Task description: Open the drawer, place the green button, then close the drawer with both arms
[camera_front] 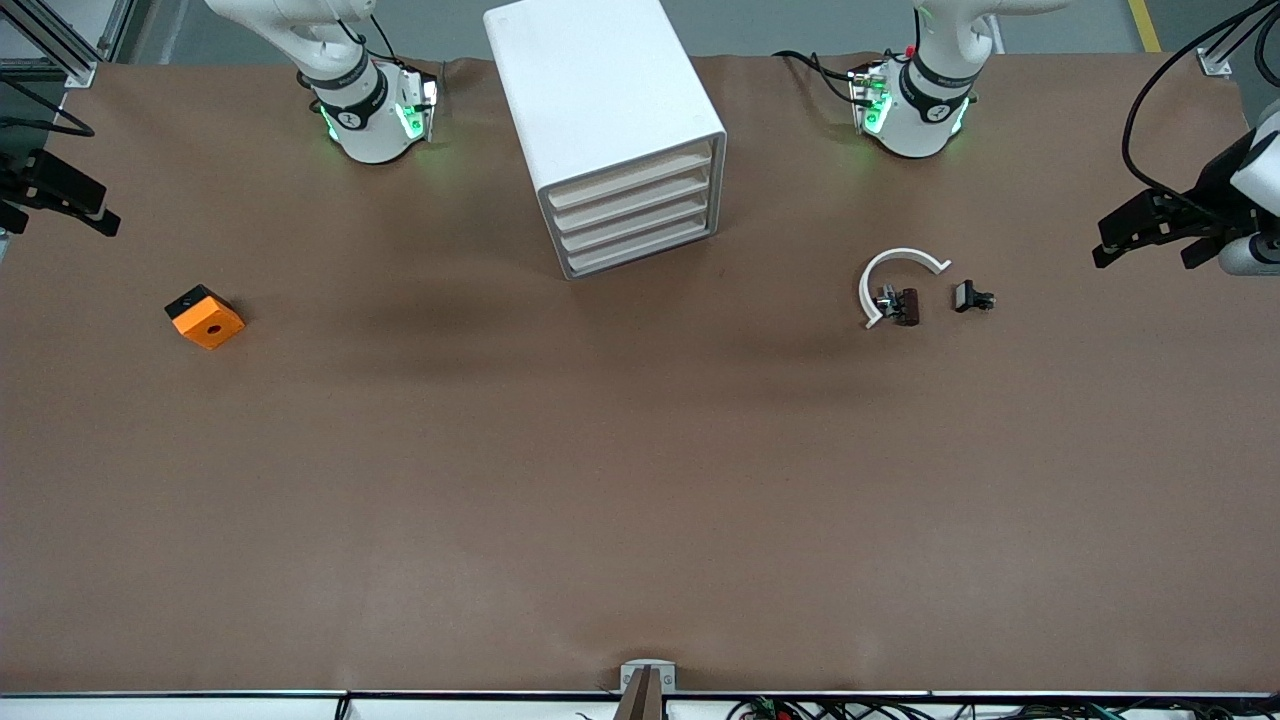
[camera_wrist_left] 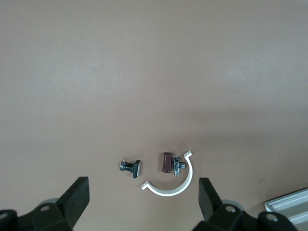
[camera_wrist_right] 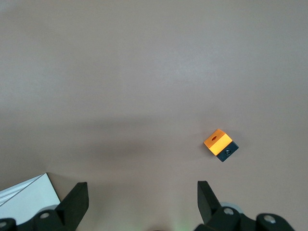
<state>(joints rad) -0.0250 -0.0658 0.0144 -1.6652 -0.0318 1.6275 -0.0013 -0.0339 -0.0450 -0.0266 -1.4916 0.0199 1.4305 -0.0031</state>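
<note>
The white cabinet (camera_front: 600, 90) stands between the arms' bases. Its four beige-fronted drawers (camera_front: 632, 215) are all shut. A corner of the cabinet shows in the left wrist view (camera_wrist_left: 288, 204) and the right wrist view (camera_wrist_right: 29, 195). No green button cap shows in any view. My left gripper (camera_wrist_left: 143, 179) is open and empty, high over two small dark parts: a black one (camera_wrist_left: 131, 167) (camera_front: 972, 297) and a brown-and-metal one (camera_wrist_left: 171, 162) (camera_front: 897, 304). My right gripper (camera_wrist_right: 140, 184) is open and empty, high over bare table. Both grippers show in the front view.
A white C-shaped ring (camera_front: 880, 275) (camera_wrist_left: 178, 185) curves round the brown-and-metal part. An orange cube with a hole (camera_front: 205, 317) (camera_wrist_right: 220, 144) lies toward the right arm's end. My dark grippers reach in at both table ends.
</note>
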